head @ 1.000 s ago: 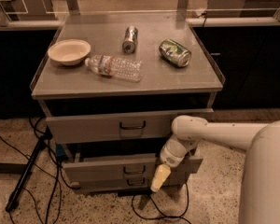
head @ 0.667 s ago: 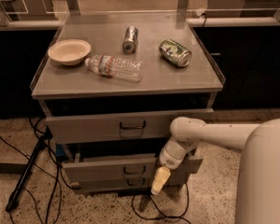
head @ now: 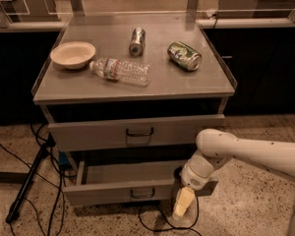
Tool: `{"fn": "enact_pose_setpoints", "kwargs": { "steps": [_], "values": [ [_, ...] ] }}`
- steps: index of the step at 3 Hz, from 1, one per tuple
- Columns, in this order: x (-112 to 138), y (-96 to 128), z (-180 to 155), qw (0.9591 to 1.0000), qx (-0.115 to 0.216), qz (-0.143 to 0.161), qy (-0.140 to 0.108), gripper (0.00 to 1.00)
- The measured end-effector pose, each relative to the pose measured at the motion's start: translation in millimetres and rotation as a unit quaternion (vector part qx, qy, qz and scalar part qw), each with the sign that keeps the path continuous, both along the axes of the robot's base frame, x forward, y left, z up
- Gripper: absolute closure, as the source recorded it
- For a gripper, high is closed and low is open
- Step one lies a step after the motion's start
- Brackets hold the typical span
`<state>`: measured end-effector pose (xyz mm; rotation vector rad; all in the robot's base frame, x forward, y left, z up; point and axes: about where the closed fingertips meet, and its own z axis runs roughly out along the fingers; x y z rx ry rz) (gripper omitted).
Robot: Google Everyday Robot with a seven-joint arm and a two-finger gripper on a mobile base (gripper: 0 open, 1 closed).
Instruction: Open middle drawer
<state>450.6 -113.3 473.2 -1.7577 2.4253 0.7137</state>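
Note:
The grey cabinet (head: 137, 85) has its top drawer (head: 98, 134) closed. Below it the middle drawer (head: 108, 193) stands pulled out, its shallow grey tray (head: 128, 172) showing and its dark loop handle (head: 142, 193) on the low front. My gripper (head: 183, 204) hangs pointing down at the right end of that drawer front, to the right of the handle, with the cream fingers (head: 185, 198) apart and nothing between them. The bottom drawer is hidden under the open one.
On the cabinet top lie a cream bowl (head: 73, 54), a plastic water bottle (head: 120, 71), a silver can (head: 136, 41) and a green can (head: 184, 55). Black cables (head: 160, 220) and a tripod leg (head: 27, 186) lie on the speckled floor at left and below.
The middle drawer has slid out toward the camera, showing its tray. My gripper has moved out with it, staying at the drawer's right end.

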Motion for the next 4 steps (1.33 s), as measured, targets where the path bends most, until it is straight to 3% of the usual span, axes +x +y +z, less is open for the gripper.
{"fn": "enact_pose_setpoints", "kwargs": {
  "steps": [2,4],
  "values": [
    [13,5,-6,0.9999,-0.007,-0.003,-0.007,0.00],
    [4,7,-38,0.9990,-0.019,0.010,0.038,0.00]
  ]
}}
